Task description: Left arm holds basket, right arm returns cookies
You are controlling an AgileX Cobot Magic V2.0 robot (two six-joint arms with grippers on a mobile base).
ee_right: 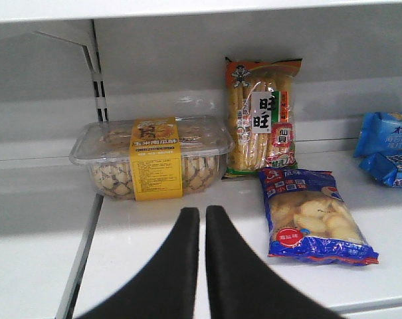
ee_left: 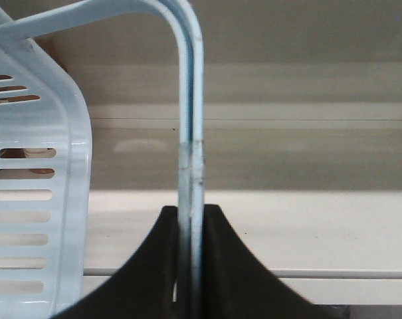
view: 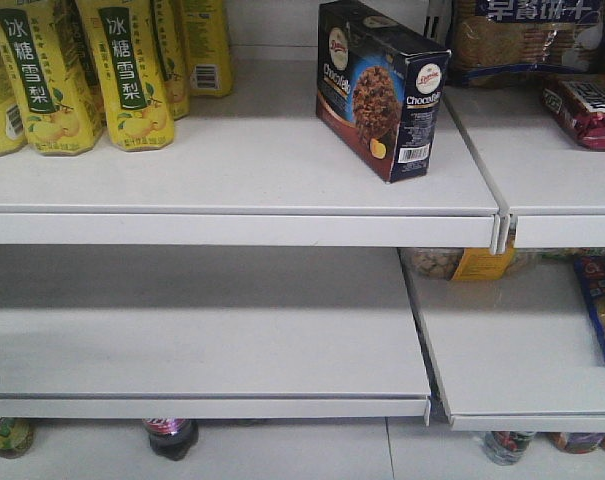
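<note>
Front view: the cookies box (view: pixel 382 88) stands upright on the upper shelf (view: pixel 242 165), right of yellow pear-drink bottles (view: pixel 82 70).

Left wrist view: the left gripper (ee_left: pixel 191 266) has its jaws clamped on the basket (ee_left: pixel 48 199) handle (ee_left: pixel 191 133).

Right wrist view: the right gripper (ee_right: pixel 202 266) is empty, jaws nearly together, before a clear biscuit tub (ee_right: pixel 154 158) and a blue snack bag (ee_right: pixel 310 216).

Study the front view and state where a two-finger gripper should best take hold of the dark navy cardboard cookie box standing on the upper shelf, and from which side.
Grip the dark navy cardboard cookie box across its narrow thickness, near the top edge, probably coming from above and in front. It stands upright and turned at an angle on the white upper shelf, with open space around it, so its broad printed faces suit closing fingers.
</note>
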